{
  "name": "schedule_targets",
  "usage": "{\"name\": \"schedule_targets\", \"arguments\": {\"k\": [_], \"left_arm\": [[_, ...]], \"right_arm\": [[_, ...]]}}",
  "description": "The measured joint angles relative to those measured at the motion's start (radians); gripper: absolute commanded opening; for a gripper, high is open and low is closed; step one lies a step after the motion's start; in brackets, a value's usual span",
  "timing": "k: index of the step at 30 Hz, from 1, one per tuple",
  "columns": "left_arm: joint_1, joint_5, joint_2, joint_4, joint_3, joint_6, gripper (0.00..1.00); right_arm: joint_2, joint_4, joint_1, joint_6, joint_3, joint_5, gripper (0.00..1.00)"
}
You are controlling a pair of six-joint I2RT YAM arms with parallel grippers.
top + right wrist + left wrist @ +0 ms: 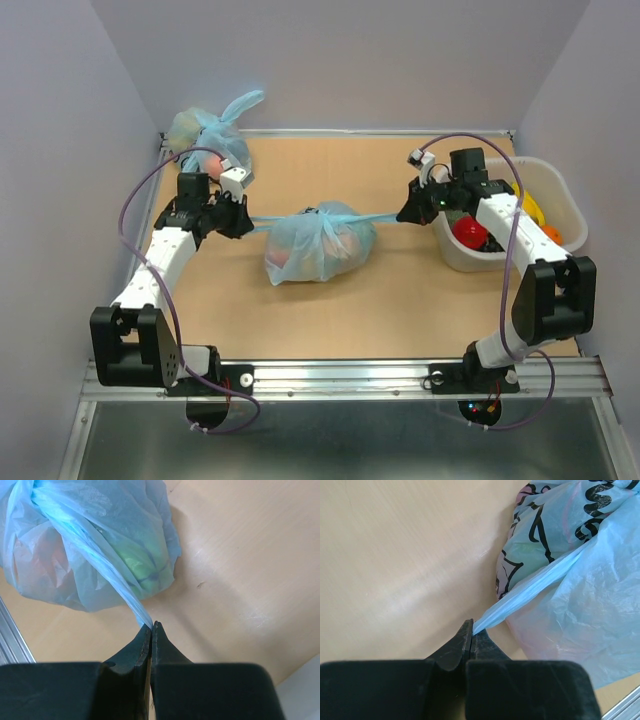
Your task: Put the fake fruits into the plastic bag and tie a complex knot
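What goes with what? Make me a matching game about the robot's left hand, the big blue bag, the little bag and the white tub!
Things:
1. left gripper
2. plastic bag
3. small bag
4. white tub

Places or states:
a. in the far left corner
b. on the right, red fruit inside
c. shut on a stretched blue handle
d. middle of the table, with a knot on top

Pairs: 1-c, 2-d, 3-a, 4-b
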Motion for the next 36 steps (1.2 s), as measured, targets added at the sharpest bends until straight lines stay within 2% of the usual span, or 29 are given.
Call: {"name": "schedule_targets", "arguments": {"k": [9, 14, 17, 19, 20, 22, 23, 24, 25, 26, 27, 28, 29, 30, 32, 36], "left_arm": [[0.012, 0.091, -0.091, 0.014, 0.021, 0.033, 0.00], [0.024, 0.102, -0.065, 0.035, 0.018, 0.043, 0.00], [0.031, 0.106, 0.005, 0.071, 0.012, 0.041, 0.00], [0.032, 0.113, 0.063, 0.080, 0.008, 0.038, 0.06], [0.032, 0.117, 0.093, 0.084, 0.000, 0.035, 0.13], [0.034, 0.126, 0.123, 0.082, -0.014, 0.031, 0.22], [0.037, 0.123, 0.125, 0.081, -0.019, 0.030, 0.26], [0.048, 0.125, 0.124, 0.079, -0.020, 0.031, 0.37], [0.065, 0.117, 0.117, 0.084, -0.020, 0.029, 0.43], [0.078, 0.113, 0.111, 0.082, -0.019, 0.032, 0.58], [0.091, 0.090, 0.103, 0.077, -0.019, 0.037, 0.85], [0.109, 0.064, 0.093, 0.069, -0.018, 0.049, 0.99], [0.130, 0.042, 0.083, 0.055, -0.014, 0.051, 0.99], [0.149, 0.020, 0.074, 0.039, -0.006, 0.047, 0.99], [0.168, -0.008, 0.059, 0.007, 0.019, 0.046, 0.99], [0.165, -0.033, 0.038, -0.105, 0.173, 0.033, 0.99]], "right_arm": [[-0.043, 0.004, -0.047, 0.012, 0.035, -0.030, 0.00], [-0.042, 0.014, -0.048, 0.010, 0.031, -0.046, 0.00], [-0.016, 0.037, -0.048, 0.000, 0.006, -0.064, 0.01], [0.012, 0.043, -0.048, -0.003, -0.024, -0.067, 0.00], [0.030, 0.043, -0.047, -0.003, -0.037, -0.067, 0.00], [0.066, 0.040, -0.047, 0.000, -0.048, -0.065, 0.02], [0.072, 0.040, -0.047, 0.000, -0.049, -0.047, 0.06], [0.076, 0.037, -0.050, 0.001, -0.049, -0.024, 0.19], [0.075, 0.037, -0.051, 0.001, -0.049, -0.012, 0.32], [0.071, 0.038, -0.054, -0.002, -0.049, 0.000, 0.47], [0.067, 0.035, -0.056, -0.004, -0.049, 0.027, 0.58], [0.061, 0.027, -0.066, -0.003, -0.048, 0.038, 0.75], [0.049, 0.018, -0.079, 0.001, -0.043, 0.059, 0.92], [0.037, 0.003, -0.090, 0.005, -0.035, 0.059, 1.00], [0.018, -0.023, -0.094, 0.002, 0.001, 0.071, 1.00], [-0.010, -0.094, -0.120, 0.023, 0.089, 0.109, 1.00]]}}
